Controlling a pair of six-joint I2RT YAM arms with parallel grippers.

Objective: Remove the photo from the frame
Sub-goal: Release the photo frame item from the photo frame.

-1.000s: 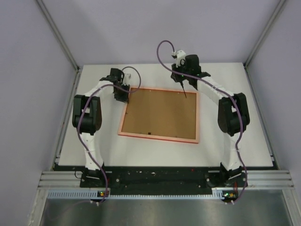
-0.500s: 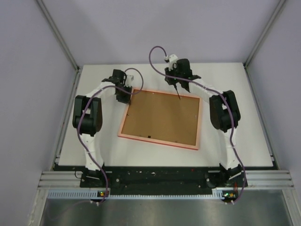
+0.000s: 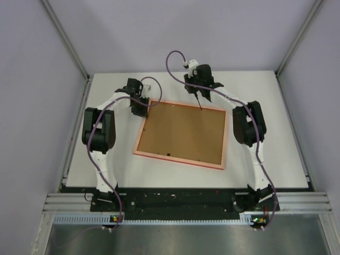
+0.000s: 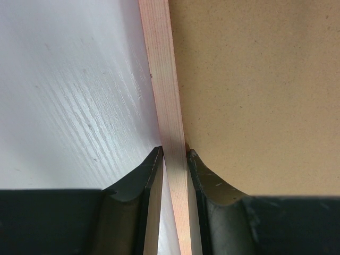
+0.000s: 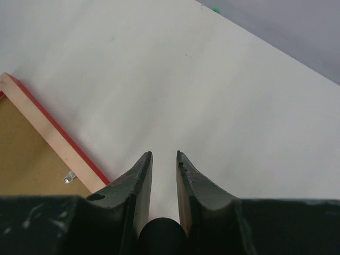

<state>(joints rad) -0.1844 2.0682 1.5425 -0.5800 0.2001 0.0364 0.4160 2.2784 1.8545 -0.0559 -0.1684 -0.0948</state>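
While the frame (image 3: pixel 178 160) lies face down on the white table (image 3: pixel 265 159) with its brown backing board (image 3: pixel 183 133) up, the left gripper (image 4: pixel 173 154) is clamped on the pale rim near the far-left corner, one finger on each side. The right gripper (image 5: pixel 163 155) points down just beyond the far rim, its jaws a narrow slit apart with a thin black stick between them.

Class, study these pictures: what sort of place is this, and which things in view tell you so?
Probably a robot test booth: a left arm and a right arm bolted at the edge of a white table, plain walls with metal posts closing it in, and one frame lying face down.
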